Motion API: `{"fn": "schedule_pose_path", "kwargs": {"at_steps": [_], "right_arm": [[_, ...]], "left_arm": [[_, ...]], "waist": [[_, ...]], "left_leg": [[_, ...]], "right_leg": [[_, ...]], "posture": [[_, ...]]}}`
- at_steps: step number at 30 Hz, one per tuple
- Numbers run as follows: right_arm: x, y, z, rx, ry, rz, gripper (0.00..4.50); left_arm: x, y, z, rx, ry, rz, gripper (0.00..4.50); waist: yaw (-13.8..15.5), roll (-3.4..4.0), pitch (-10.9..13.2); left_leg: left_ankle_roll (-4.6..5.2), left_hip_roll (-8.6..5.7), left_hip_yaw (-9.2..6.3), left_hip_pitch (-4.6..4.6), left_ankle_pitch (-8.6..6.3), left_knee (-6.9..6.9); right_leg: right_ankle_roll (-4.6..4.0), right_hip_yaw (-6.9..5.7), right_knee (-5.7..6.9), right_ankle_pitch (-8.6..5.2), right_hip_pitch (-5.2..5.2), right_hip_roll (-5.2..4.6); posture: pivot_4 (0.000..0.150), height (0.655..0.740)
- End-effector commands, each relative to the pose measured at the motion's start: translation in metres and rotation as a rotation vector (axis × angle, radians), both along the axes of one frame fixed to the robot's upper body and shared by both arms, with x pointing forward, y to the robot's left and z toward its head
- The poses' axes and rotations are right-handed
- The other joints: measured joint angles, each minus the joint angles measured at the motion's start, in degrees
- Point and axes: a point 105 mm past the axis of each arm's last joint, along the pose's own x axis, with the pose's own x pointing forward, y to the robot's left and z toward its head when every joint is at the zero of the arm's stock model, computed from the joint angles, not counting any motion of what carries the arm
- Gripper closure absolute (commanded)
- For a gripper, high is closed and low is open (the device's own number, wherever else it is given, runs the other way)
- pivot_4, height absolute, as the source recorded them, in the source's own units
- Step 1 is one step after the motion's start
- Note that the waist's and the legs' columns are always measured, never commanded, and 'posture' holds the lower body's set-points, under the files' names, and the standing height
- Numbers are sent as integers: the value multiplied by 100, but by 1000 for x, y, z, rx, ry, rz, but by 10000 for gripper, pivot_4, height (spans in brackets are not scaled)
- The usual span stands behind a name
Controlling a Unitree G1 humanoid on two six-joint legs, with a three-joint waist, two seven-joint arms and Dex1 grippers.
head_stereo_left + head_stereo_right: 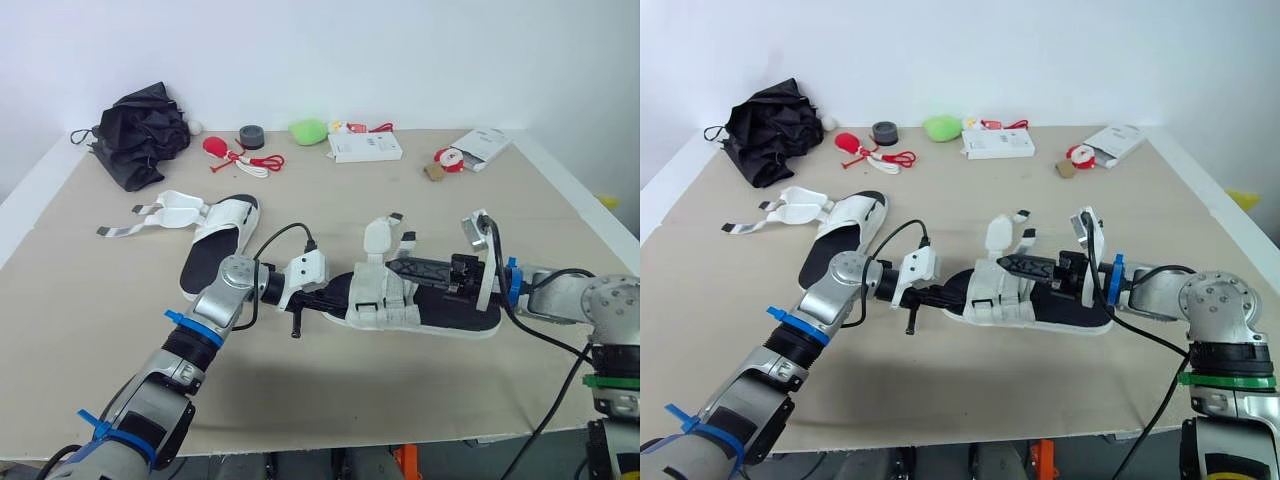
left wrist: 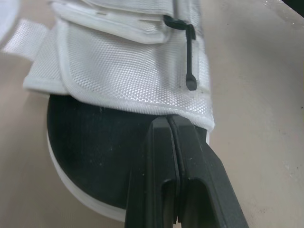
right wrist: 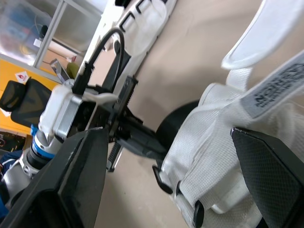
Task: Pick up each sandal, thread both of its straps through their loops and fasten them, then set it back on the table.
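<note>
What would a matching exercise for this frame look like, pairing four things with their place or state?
Things
1. left end effector
2. right end effector
3. black bundle
4. far sandal

Places or states
A. far left corner of the table
B. fingers wide apart
C. lying untouched, straps undone
D. fingers pressed together at the edge of the near sandal

Pairs: 1-D, 2-B, 3-A, 4-C
</note>
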Motion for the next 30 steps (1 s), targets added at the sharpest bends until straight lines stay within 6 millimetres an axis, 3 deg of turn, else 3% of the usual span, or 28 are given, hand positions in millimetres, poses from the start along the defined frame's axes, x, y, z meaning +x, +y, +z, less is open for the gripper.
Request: {"fn": "schedule_pose_path", "kwargs": {"at_steps": [1,10,17,24,30], "right_arm": [[11,-7,28,48,-94,-40,766],[25,-1,60,16,-178,16,766],[51,-2,48,-108,-145,3,766],[72,18,43,-160,-149,83,766],[91,24,29,-222,-136,96,766]], "left_arm": [[-7,2,-24,81,60,-9,45000],[-6,3,-23,83,59,-11,45000],[-7,3,-23,84,59,-12,45000],[-7,6,-23,87,58,-4,45000],[-9,10,-24,87,61,10,45000]], "waist": [[0,0,0],[3,2,1],[-4,4,1],[-14,5,1],[-22,6,1]], "left_leg": [[0,0,0,0,0,0],[0,0,3,-6,0,-2],[2,-1,4,-18,-4,-4],[2,-1,9,-21,-3,-4],[1,-1,7,-32,-5,-5]], "right_leg": [[0,1,0,0,0,0],[-3,2,1,0,-8,1],[-11,4,2,0,-19,-2],[-15,5,6,3,-30,3],[-32,2,11,29,-39,8]], "posture": [[1500,7400],[1500,7400],[1500,7400],[1500,7400],[1500,7400]]}}
